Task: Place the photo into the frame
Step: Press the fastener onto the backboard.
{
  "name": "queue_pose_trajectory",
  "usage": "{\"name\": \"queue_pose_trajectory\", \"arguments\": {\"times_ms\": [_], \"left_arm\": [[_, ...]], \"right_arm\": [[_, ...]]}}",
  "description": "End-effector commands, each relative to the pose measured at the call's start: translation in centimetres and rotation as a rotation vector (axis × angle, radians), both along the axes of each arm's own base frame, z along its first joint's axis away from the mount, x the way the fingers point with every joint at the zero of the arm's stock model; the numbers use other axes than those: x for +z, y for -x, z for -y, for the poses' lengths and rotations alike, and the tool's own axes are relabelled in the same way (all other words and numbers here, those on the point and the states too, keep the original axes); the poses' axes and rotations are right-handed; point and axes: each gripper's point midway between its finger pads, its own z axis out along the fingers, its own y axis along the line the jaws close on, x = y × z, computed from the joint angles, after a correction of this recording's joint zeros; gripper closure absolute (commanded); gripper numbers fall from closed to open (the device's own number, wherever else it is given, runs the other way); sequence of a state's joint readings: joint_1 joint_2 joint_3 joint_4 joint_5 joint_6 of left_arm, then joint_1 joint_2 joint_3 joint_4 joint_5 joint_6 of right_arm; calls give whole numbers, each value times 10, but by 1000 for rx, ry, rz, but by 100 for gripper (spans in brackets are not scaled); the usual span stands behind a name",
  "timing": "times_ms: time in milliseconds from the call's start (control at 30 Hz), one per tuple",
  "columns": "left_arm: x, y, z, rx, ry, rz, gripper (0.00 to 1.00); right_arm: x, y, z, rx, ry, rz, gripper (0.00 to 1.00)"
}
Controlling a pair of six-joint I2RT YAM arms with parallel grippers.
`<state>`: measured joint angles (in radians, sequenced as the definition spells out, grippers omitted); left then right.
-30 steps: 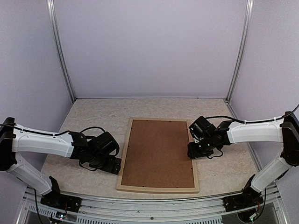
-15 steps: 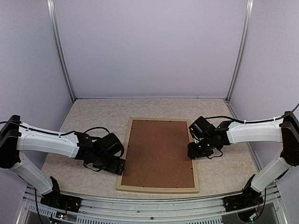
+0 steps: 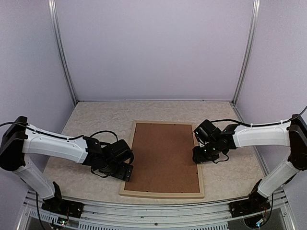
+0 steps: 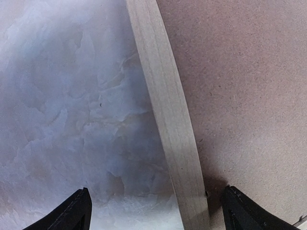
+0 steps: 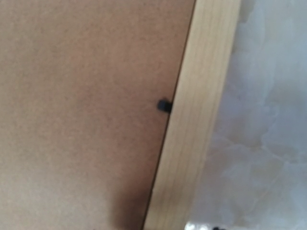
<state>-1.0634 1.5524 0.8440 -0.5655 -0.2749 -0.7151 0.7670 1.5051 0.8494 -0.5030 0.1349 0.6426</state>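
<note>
Left hand (image 3: 125, 171): fingers (image 4: 76, 212) spread wide, holding nothing. One tip is over the worktop (image 3: 96, 120), the other over the backing board (image 3: 165, 155), with the left rail of the frame (image 3: 160, 194) between them. Right hand (image 3: 198, 156): low at the right rail; cannot tell its spread or contact. Frame lies flat mid-worktop, filled by the brown board. Small black tab (image 5: 164, 105) sits where board meets right rail.

Frame (image 3: 161, 194): pale natural wood. Backing board (image 3: 163, 155): plain brown (finely speckled). Worktop (image 3: 96, 117): mottled beige-white marbling.
</note>
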Motion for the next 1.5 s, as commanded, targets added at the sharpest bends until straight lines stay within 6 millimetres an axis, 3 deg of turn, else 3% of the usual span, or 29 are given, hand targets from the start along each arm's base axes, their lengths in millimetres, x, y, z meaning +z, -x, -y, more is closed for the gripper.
{"name": "queue_pose_trajectory", "arguments": {"times_ms": [0,167,400,900,1467], "left_arm": [[7,0,-9,18,-46,18,7],[25,-4,-15,38,-67,44,6],[25,-7,-22,61,-90,48,6],[5,-9,-11,28,-120,7,6],[-21,14,1,-29,-188,-41,6]], "right_arm": [[-5,1,7,-2,21,-5,49],[-7,2,7,-3,22,-7,49],[-13,6,10,-4,27,-18,49],[-15,10,17,-12,38,-18,49],[-15,11,17,-14,37,-20,49]]}}
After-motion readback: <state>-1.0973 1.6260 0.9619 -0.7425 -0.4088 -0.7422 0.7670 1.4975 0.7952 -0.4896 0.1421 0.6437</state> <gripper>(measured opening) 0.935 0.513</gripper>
